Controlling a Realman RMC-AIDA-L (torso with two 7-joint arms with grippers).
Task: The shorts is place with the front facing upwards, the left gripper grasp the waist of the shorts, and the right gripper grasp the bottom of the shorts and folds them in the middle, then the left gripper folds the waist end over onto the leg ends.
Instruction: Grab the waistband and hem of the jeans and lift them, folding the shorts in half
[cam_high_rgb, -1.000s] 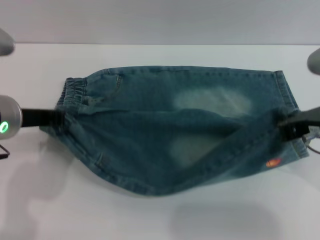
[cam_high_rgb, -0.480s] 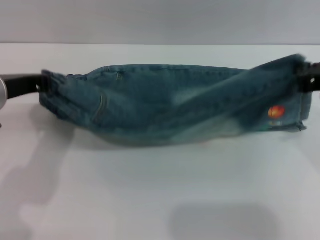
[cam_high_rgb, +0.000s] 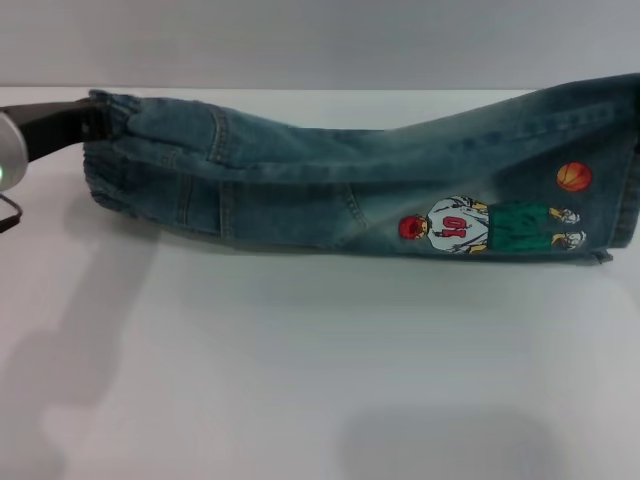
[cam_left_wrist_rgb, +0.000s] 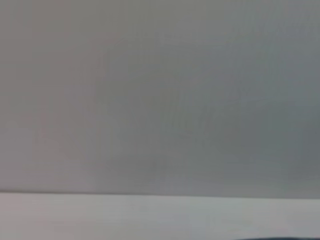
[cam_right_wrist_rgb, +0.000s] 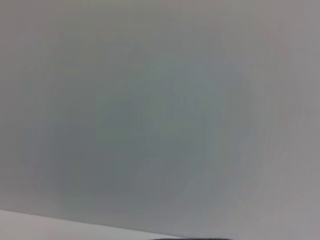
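The shorts (cam_high_rgb: 340, 190) are held up, still being folded lengthwise, a long band across the far part of the white surface (cam_high_rgb: 300, 380), cartoon patch (cam_high_rgb: 490, 225) facing up near my right. My left claw (cam_high_rgb: 95, 120) is clamped on the gathered waist (cam_high_rgb: 115, 165). My right claw is out of sight past the leg ends (cam_high_rgb: 620, 160).

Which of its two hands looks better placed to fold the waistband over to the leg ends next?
The left hand: it is clamped on the waist of the shorts, which are held up, still being folded lengthwise. The right hand is out of view past the leg ends.
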